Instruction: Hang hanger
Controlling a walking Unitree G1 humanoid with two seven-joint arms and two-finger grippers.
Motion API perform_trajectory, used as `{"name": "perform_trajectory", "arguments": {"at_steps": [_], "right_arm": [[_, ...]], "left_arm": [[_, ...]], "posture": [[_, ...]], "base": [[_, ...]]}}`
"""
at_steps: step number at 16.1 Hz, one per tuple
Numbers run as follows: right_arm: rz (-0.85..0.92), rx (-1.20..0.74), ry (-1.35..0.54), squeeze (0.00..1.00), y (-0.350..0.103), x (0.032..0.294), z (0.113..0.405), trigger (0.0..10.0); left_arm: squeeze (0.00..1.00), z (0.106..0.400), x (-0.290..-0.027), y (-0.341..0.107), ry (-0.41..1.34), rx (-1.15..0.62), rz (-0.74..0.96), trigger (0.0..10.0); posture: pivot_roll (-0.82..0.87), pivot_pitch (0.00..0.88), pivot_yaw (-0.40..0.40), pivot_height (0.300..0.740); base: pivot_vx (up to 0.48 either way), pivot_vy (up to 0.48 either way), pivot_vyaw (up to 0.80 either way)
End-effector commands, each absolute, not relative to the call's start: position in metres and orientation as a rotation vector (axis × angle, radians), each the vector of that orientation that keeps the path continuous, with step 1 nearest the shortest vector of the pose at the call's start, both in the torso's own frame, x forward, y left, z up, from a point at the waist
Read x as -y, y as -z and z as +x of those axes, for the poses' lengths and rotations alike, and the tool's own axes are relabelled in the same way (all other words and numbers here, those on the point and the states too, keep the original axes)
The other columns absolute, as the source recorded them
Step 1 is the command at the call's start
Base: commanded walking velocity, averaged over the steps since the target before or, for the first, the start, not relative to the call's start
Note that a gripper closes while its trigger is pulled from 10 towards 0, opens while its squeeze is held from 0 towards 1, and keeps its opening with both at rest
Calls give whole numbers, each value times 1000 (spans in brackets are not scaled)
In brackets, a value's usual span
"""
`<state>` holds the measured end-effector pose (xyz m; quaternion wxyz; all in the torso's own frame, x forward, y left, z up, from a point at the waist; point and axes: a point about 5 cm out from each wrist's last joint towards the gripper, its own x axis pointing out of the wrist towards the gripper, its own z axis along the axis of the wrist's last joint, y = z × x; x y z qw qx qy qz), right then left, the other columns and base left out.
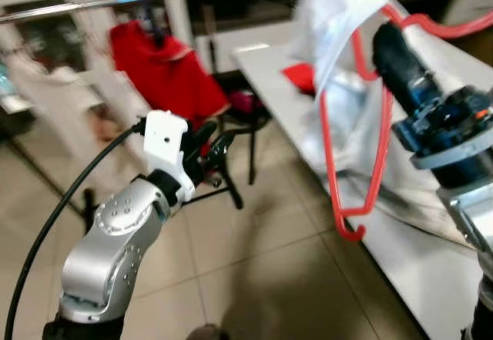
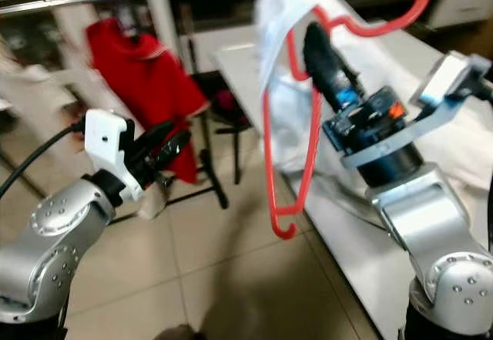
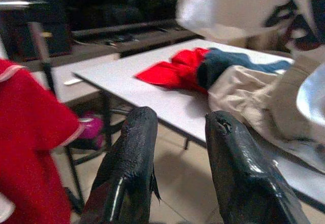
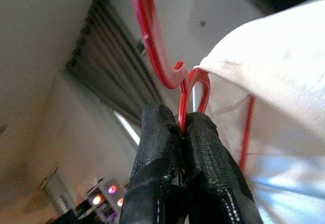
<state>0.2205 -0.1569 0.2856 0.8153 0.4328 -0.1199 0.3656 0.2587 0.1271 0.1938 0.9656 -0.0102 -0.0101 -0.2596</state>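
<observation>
The step in hand looks like the carry: the right gripper is raised above the table with its two black fingers pressed together on the red hanger, pinching the wire just below the hook. A white garment is draped on the hanger, and both hang in the air above the table's near edge, well apart from the clothes rail. The rail runs across the far left of the head views, beyond the table's end, with a red garment already hanging from it.

The next move probably calls for turning away from the table toward the rail, lifting the hook above the bar and lowering it over, with the open side of the hook facing the bar. The swinging garment may make that alignment harder to judge.

The left gripper is held out in front of the robot, between the rail and the table, fingers spread and holding nothing.

The right wrist view gives the grasp close up: fingertips closed on the hanger's neck loop. The left wrist view adds a pile of clothes lying on the table, red, blue and beige.
</observation>
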Motion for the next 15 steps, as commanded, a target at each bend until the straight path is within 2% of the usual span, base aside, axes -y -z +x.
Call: {"name": "perform_trajectory", "arguments": {"at_steps": [1,15], "right_arm": [[920,267,-848,0,-293,149,215,10000],[919,278,-856,0,-300,150,217,10000]], "left_arm": [[0,258,-131,-191,519,0,-18,10000],[0,254,-127,-189,525,-8,-42,10000]], "posture": [[-31,21,2,740],[-39,29,-15,740]], "base": [[0,0,738],[0,0,738]]}}
